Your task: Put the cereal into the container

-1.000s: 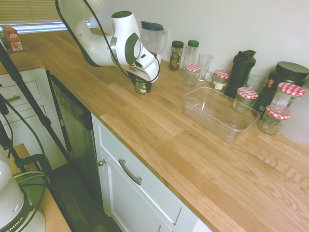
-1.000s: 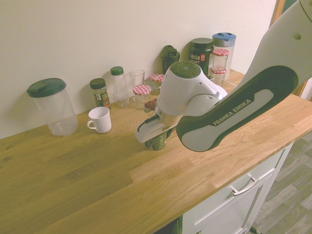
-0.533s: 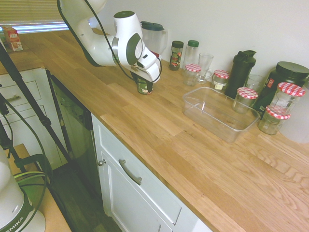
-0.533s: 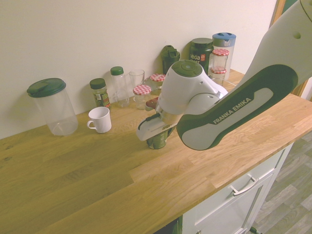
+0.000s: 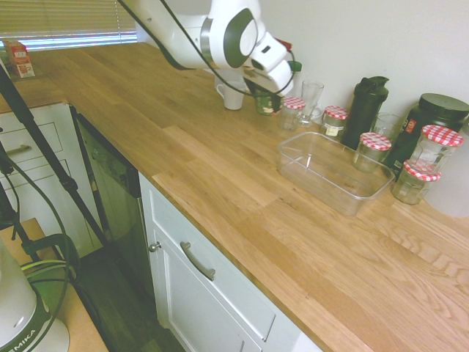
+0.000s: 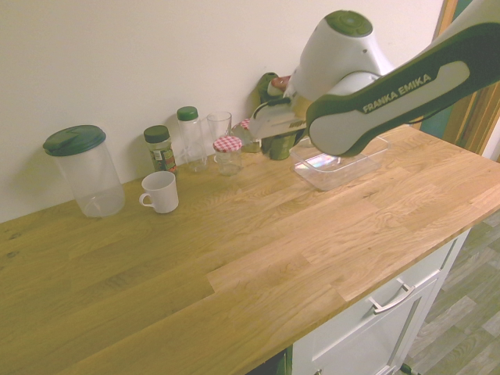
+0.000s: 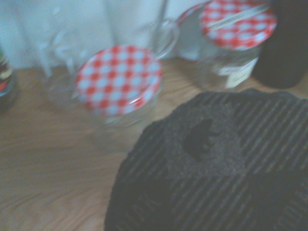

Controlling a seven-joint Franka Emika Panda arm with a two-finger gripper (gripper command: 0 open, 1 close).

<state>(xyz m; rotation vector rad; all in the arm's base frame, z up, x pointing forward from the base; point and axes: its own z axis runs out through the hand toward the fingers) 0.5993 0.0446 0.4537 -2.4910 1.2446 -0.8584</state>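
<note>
Cereal (image 5: 267,103) between the jaws (image 5: 265,91)

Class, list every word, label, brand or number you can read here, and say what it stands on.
"FRANKA EMIKA": on the robot arm.
"EMIKA", partly cut off: on the robot's base.
Too blurred to read: the print on the dark lid and the small jar's label.

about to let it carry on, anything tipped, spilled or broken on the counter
Nothing stands out: the white mug and green-lidded pitcher stand upright, the clear tub sits flat, and no spill or breakage shows.
</note>
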